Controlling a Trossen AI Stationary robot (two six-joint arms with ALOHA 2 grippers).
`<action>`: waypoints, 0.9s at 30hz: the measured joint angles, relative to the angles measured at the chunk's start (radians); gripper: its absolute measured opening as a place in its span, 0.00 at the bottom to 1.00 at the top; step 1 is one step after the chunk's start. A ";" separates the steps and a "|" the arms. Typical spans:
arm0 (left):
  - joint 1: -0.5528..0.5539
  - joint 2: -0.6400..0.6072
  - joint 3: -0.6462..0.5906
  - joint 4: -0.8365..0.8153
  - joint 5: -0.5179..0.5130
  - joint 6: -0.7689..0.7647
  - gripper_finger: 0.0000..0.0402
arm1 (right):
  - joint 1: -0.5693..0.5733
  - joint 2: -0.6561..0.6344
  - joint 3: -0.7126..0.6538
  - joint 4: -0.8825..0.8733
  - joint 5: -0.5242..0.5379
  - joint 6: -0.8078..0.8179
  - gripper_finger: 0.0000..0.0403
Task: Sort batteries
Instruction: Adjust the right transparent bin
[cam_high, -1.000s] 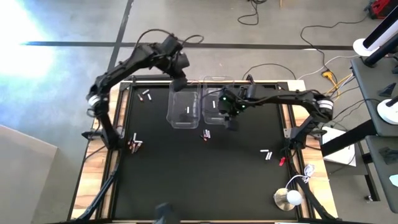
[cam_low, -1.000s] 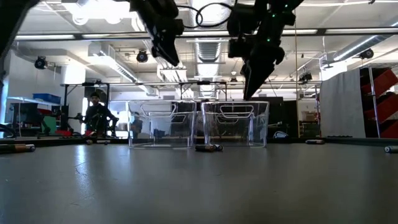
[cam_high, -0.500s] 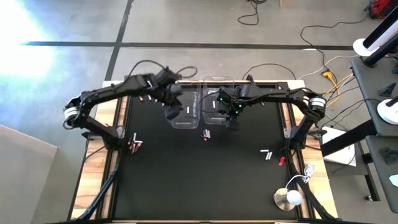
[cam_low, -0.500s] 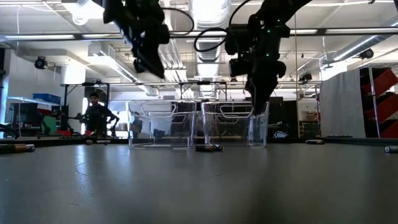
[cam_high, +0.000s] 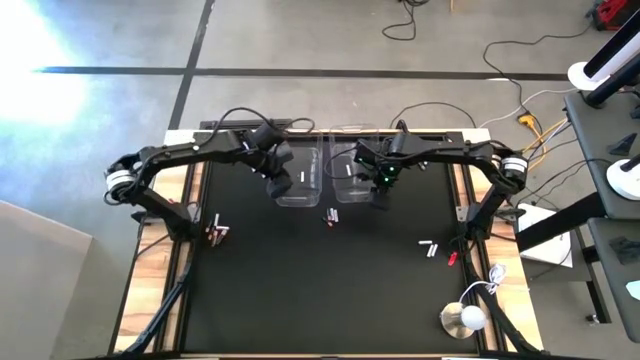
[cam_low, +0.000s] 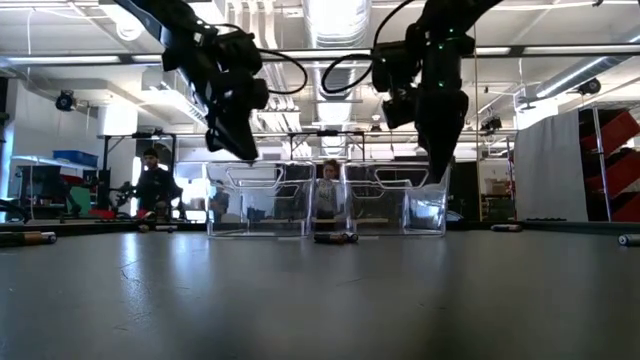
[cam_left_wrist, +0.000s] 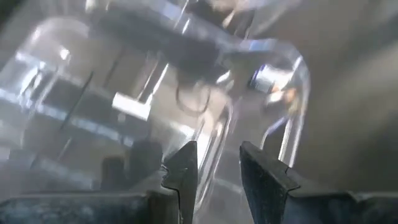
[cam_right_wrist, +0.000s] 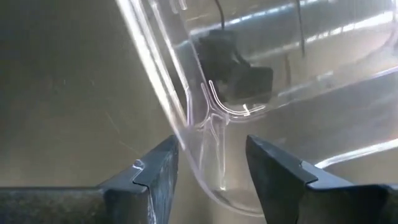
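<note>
Two clear bins stand side by side at the table's far middle, the left bin (cam_high: 298, 178) and the right bin (cam_high: 352, 178). Each holds a silvery battery (cam_high: 303, 178) (cam_high: 347, 170). More batteries lie loose on the black mat: in front of the bins (cam_high: 330, 215), at the left (cam_high: 215, 230) and at the right (cam_high: 430, 248). My left gripper (cam_low: 242, 152) is open just above the left bin's left wall. My right gripper (cam_low: 440, 172) is open and pointing down, its fingers astride the right bin's right wall. My right gripper comes from above with the right bin's right wall (cam_right_wrist: 189, 134) between its open fingers, near a corner, one finger inside and one outside. The wall runs close along one finger (cam_right_wrist: 163, 163). The bin stands on the mat.
A white round object (cam_high: 465, 318) lies at the near right corner. A red-tinted battery (cam_high: 453, 258) lies beside the right group. Wooden rails (cam_high: 195, 190) edge the mat. In the room behind, a person (cam_low: 327, 192) shows between the bins and another (cam_low: 155, 185) at the left.
My left gripper has come down and toward the near edge, from above the left bin's far side to just over its left wall. My right gripper has sunk a little and rolled. The right bin has slid toward the table's right edge, widening the gap between the bins.
</note>
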 joint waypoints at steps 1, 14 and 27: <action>0.004 0.000 0.000 0.028 0.002 -0.001 0.25 | 0.000 -0.002 -0.006 0.000 0.000 0.011 0.44; 0.006 -0.005 0.000 0.158 0.070 -0.084 0.25 | 0.003 -0.088 -0.115 0.025 -0.011 0.239 0.38; -0.077 -0.010 0.000 0.253 0.144 -0.178 0.25 | 0.016 -0.126 -0.202 0.110 -0.067 0.407 0.23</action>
